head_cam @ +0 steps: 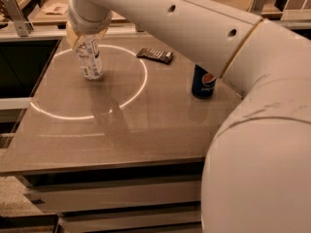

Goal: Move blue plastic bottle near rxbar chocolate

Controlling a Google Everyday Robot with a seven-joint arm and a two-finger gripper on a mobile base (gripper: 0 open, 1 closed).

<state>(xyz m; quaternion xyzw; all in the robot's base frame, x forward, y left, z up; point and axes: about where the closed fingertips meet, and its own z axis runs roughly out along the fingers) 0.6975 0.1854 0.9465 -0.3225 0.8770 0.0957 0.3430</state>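
Observation:
The blue plastic bottle (90,58) is a clear bottle with a white printed label. It is at the far left of the table, slightly tilted, with its base at or just above the surface. My gripper (82,33) comes down over its top and is closing on the bottle's upper part, hiding the cap. The rxbar chocolate (155,55), a flat dark wrapper, lies on the table to the right of the bottle, about a bottle's height away.
A blue Pepsi can (203,82) stands right of centre. A bright ring of light (138,89) lies on the brown table (121,130). My large white arm (252,130) fills the right side. A dark gap borders the table's left edge.

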